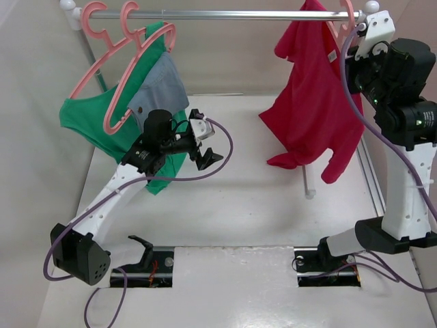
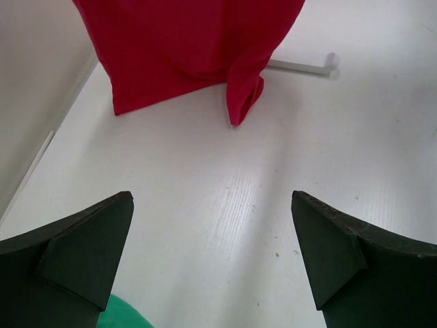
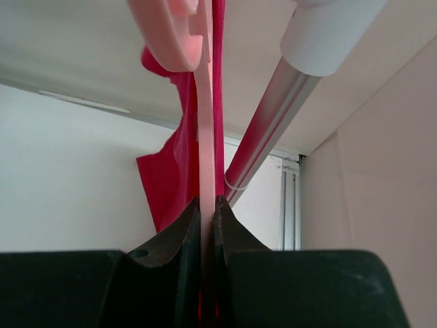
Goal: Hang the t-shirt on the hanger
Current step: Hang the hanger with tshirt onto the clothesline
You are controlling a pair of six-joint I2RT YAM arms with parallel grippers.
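The crimson t-shirt hangs at the right end of the rail, draped over the pink hanger, whose hook curls by the rail. In the right wrist view the hanger runs as a thin pink strip between my right gripper's jaws, which are shut on it, with the red shirt behind. My left gripper is open and empty above the table's middle left. In its wrist view the shirt's lower hem hangs ahead.
A metal rail spans the back. Two more pink hangers at its left end carry a green garment and a grey-blue denim piece. A white rod lies on the table under the shirt. Walls close in both sides.
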